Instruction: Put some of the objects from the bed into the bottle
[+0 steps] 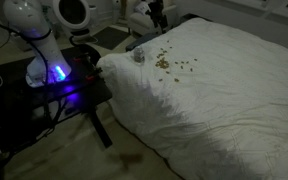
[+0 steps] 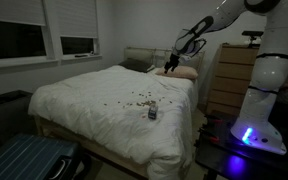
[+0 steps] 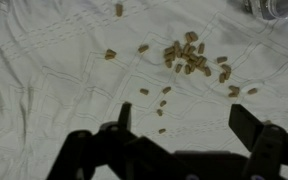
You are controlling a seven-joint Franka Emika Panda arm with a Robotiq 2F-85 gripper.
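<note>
1. Gripper (image 3: 187,118) is filling the bottom edge of the wrist view, its two dark fingers (image 3: 124,118) standing wide apart and gripping nothing. The lower border is cutting off its body.
2. Beyond the fingers, the objects (image 3: 189,55) are lying on the wrinkled white duvet of the bed (image 3: 44,70). A tight clump is sitting in the upper centre of the frame, and strays are trailing off toward the lower centre, the left and the right.
3. The bottle (image 3: 280,8) is showing only as a pale rounded sliver in the top right corner. It is mostly cut off, near the clump but not touching it.
4. Both exterior views are looking dim and grainy. In an exterior view the objects (image 1: 169,63) are reading as dark specks in the upper centre, too small to count.
5. In an exterior view the bottle (image 2: 152,113) is sitting on the duvet just right of centre, beside the scatter and near the bed's edge. Its opening is too small to make out.
6. Farther off, in an exterior view, the gripper (image 2: 170,68) is hanging above the head end of the bed, near a pillow (image 2: 186,72). Its jaws are blurring into one dark shape there.
7. At the left of an exterior view, the white robot base (image 1: 42,50) is standing on a dark side table (image 1: 79,95), which is melting into shadow around a blue light (image 1: 56,73).
</note>
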